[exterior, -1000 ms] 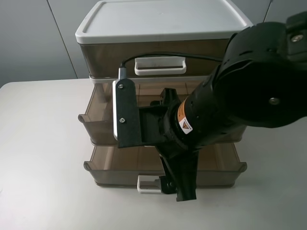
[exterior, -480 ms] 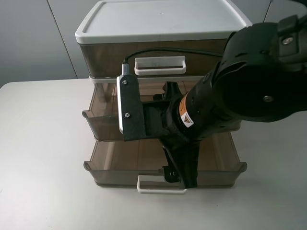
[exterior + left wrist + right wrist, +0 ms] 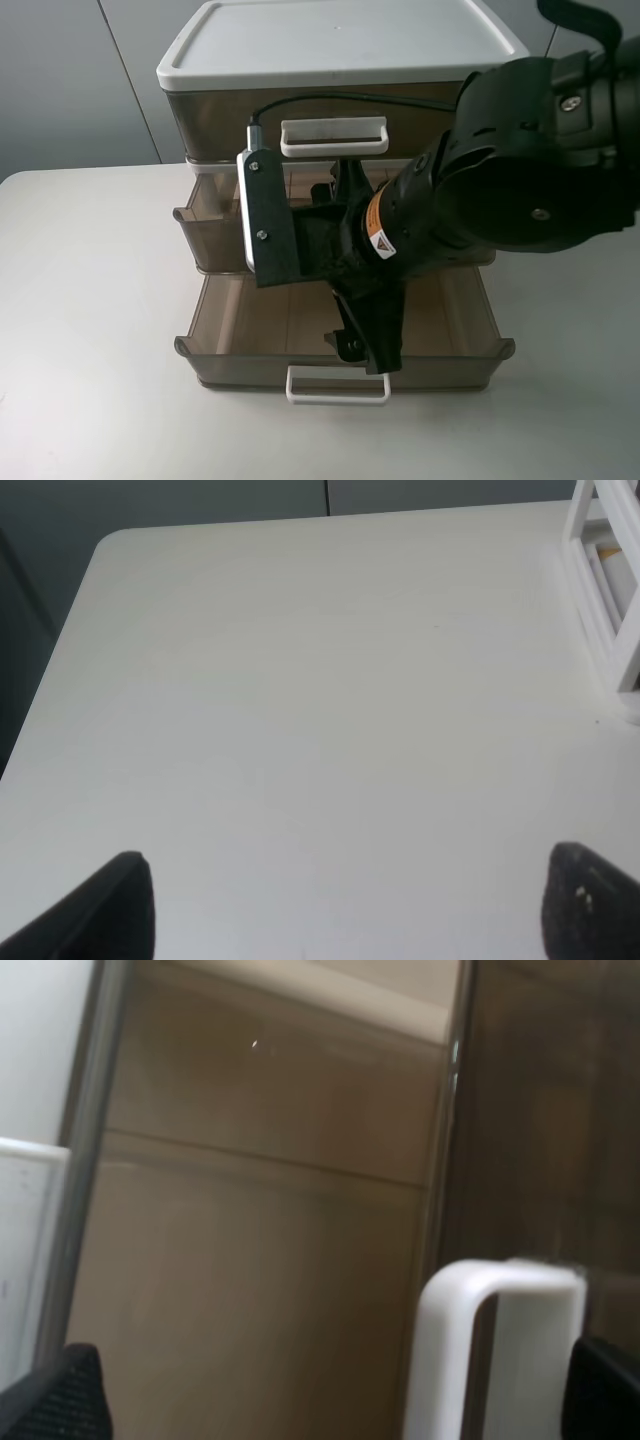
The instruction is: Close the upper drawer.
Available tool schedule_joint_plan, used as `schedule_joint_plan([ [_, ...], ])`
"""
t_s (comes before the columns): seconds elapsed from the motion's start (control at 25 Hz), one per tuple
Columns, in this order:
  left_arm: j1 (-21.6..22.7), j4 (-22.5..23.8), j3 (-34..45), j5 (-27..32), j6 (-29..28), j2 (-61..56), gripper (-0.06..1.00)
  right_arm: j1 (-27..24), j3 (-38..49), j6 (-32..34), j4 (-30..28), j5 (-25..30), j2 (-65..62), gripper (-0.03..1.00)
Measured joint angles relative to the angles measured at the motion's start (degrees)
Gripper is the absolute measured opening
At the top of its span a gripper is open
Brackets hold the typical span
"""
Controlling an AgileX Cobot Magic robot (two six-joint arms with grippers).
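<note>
The upper drawer [image 3: 205, 225], the smoky-brown middle tier of the unit, stands partly pulled out; only its left end shows, and my right arm hides its front and handle. My right gripper [image 3: 368, 350] hangs in front of it, fingers pointing down over the lowest drawer. In the right wrist view the right gripper [image 3: 335, 1400] is open, with a white loop handle [image 3: 500, 1340] against a brown drawer front just inside one fingertip [image 3: 605, 1395]. I cannot tell whether it touches. My left gripper [image 3: 355, 910] is open and empty above bare table.
The lowest drawer [image 3: 200, 350] is pulled far out, with its white handle [image 3: 337, 385] towards the table's front edge. The top tier [image 3: 220, 115] with its handle [image 3: 333, 137] is shut under the white lid [image 3: 340, 40]. The unit's white frame [image 3: 600, 580] shows in the left wrist view.
My right arm has moved back towards the unit and the upper drawer has slid inwards with it. The lowest drawer's handle is still in view.
</note>
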Motion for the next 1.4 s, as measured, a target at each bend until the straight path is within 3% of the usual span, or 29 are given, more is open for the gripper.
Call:
schedule_joint_plan([
  [0.64,0.0,0.0,0.0,0.0,-0.1,0.0,0.74,-3.3,0.0,5.1,-10.8,-3.4,1.3,0.68],
  [0.92,0.0,0.0,0.0,0.0,-0.1,0.0,0.74,-4.9,0.0,11.1,-15.5,-4.1,1.3,0.68],
  [1.2,0.0,0.0,0.0,0.0,-0.1,0.0,0.74,-5.0,0.0,14.2,-15.8,-3.2,0.1,0.68],
  [1.4,0.0,0.0,0.0,0.0,-0.1,0.0,0.74,-3.5,0.0,14.4,-12.9,-3.2,-2.2,0.68],
])
